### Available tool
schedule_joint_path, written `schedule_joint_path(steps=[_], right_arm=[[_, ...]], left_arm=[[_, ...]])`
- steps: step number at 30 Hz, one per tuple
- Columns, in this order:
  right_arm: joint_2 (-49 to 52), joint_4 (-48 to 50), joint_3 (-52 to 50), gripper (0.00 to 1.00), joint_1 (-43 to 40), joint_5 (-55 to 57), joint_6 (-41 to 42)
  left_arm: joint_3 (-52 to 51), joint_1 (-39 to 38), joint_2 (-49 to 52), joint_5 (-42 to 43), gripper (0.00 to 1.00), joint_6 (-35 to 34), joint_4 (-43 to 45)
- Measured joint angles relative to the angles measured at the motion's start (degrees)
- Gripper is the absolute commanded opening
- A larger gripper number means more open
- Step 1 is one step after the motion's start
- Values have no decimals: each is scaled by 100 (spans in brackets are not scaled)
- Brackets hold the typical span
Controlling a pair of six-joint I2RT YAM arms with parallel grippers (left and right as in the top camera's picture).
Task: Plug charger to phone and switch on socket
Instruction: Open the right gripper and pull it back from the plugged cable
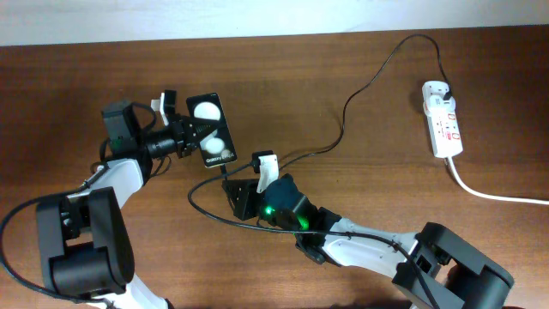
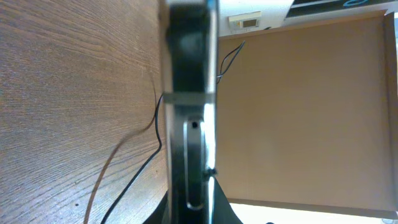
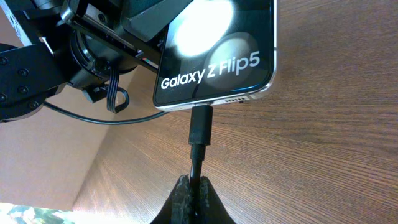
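Both pairs of jaws are closed. The right gripper [image 3: 194, 186] pinches the charger cable [image 3: 196, 158] just behind its connector [image 3: 200, 124]. The connector looks seated in the bottom-edge port of the Galaxy Z Flip5 phone [image 3: 217, 56]. The left gripper [image 1: 190, 133] clamps that phone from its left long side.

Outward from there, the power strip [image 1: 443, 120] lies well apart on the wooden table [image 1: 343, 51], off to the right. Its long axis runs towards the table's far edge, with the charger's plug [image 1: 446, 90] at its far end. I'd say the right arm is the nearer one for the switch.

I count one phone, one charger, one strip and one thick white cord [image 1: 489, 193].
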Motion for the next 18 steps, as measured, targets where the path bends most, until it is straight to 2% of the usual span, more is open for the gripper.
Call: schedule_joint_path(steps=[2,5,6,8,11,16,18], right_arm=[[0,118,17,52,-59,262,2],[0,-9,22,87,-118,352,0],[0,-85,22,94,-116,334,-4],[0,-227,28,99,-116,221,-37],[-17,-396,33,99,-116,-4,-81],[-638,-1554,74,99,-249,-144,-214],[-807,-1906,85,99,-452,-243,-341]], left_arm=[[-22,-35,0,118,0,24,-74],[-28,-98,0,223,0,26,-87],[-33,-103,0,247,0,26,-83],[-33,-103,0,264,0,26,-83],[-33,-103,0,260,0,26,-85],[-33,-103,0,234,2,28,-83],[-33,-103,0,234,3,225,-85]])
